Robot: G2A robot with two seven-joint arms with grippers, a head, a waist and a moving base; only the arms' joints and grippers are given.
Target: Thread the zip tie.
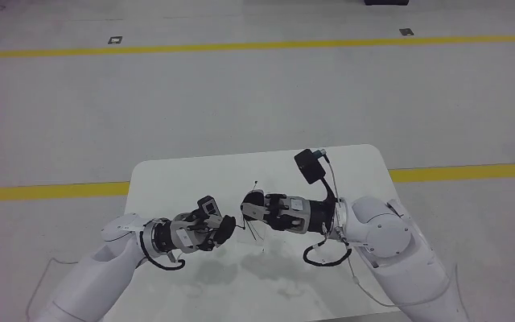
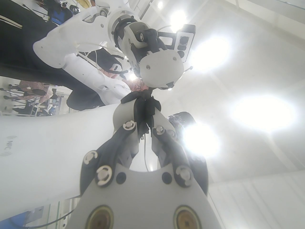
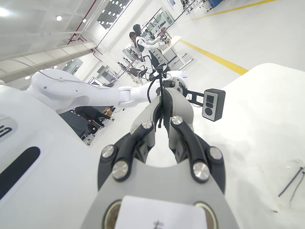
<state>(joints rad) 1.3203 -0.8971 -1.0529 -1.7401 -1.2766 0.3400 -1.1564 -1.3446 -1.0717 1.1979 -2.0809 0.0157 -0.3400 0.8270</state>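
Zip tie (image 3: 162, 82) sits clamped in our right claw (image 3: 163, 101), held up off the surface (image 1: 185, 173). Our left claw (image 2: 141, 109) is pinched together on a black bit (image 2: 143, 96) we can't identify. Slightest misalignment and we reckon the thin tail bends or slips out.

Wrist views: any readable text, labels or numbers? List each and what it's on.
"NFC", sideways with a wave sign, on the white arm casing.
White label at the base of the right gripper: a mark cut off at the frame edge, unreadable.
Dark marking on a white arm shell: cut off, unreadable.
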